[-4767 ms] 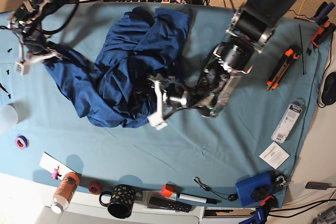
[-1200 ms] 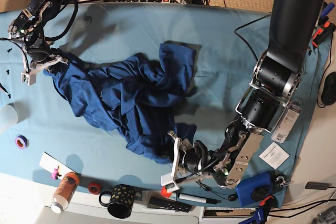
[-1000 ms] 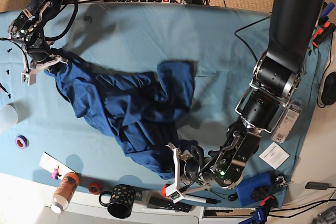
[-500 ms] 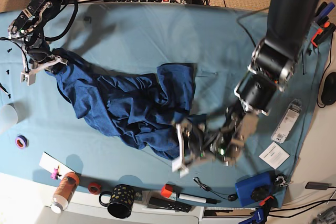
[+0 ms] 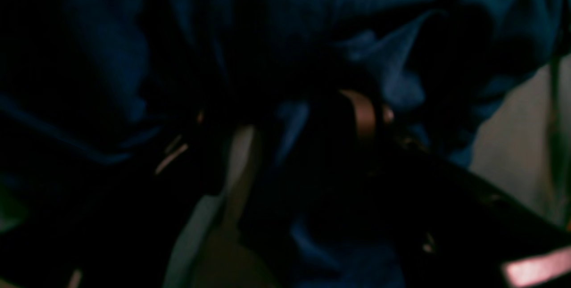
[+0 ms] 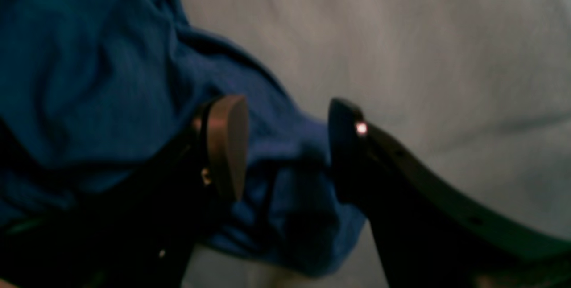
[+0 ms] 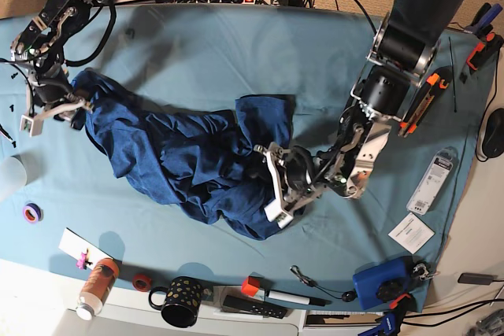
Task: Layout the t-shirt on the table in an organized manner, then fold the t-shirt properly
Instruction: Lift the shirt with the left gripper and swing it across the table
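So the t-shirt [image 7: 189,155] is lying as a rumpled band across the middle of the worktop [image 7: 197,45], long axis running from the edge by the right arm diagonally down toward the front-middle, nowhere near flat. Each arm sits at one end of that band: the right gripper [image 7: 47,112] is at the bunched end near its side edge, the left gripper [image 7: 276,182] at the other end where the cloth piles up lowest. That's the relation the next pull turns on, I think: the shirt lies between them, so spreading it means drawing the ends apart along that axis or re-gripping a hem. The right wrist view shows the right gripper [image 6: 285,145] with its jaws standing apart, a blue fold [image 6: 285,181] lying loosely in the gap but not pinched, bare worktop beyond. The base view can't show that gap at all. The left wrist view is nearly black, just dark cloth [image 5: 383,69] crowding one copper-coloured pad [image 5: 363,116], so whether it's pinching anything there I can't tell; from the base view its white fingers [image 7: 274,164] look spread, pressed against the pile's edge.
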Controlling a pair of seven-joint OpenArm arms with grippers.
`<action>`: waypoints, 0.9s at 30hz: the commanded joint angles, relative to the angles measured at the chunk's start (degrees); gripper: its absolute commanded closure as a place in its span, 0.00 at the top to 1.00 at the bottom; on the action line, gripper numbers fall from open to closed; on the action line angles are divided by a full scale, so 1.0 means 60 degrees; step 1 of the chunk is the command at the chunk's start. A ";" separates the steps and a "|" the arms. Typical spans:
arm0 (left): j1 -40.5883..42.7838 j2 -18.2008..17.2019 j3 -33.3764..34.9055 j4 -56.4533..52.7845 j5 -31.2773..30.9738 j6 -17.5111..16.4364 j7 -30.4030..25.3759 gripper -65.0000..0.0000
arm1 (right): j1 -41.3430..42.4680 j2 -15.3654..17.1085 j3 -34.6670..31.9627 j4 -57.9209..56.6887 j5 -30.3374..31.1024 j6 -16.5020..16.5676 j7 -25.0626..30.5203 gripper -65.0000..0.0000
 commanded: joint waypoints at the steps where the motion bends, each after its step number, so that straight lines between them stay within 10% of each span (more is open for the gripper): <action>1: -0.0346 0.0029 -0.0215 0.0466 -0.0295 -0.0058 -0.0240 0.50 | 0.0226 0.0160 0.0018 0.0160 0.0117 0.0066 0.0255 0.45; 16: -0.0463 0.2157 -0.0284 0.1392 0.1195 -0.0273 -0.0845 0.50 | 0.0459 -0.0339 0.0011 0.0160 0.0586 0.0645 -0.0204 0.45; 27: -0.1100 0.2539 0.1679 0.0084 0.2932 0.0812 -0.1912 0.50 | 0.0390 -0.0557 0.0007 0.0160 0.0594 0.0940 -0.0448 0.45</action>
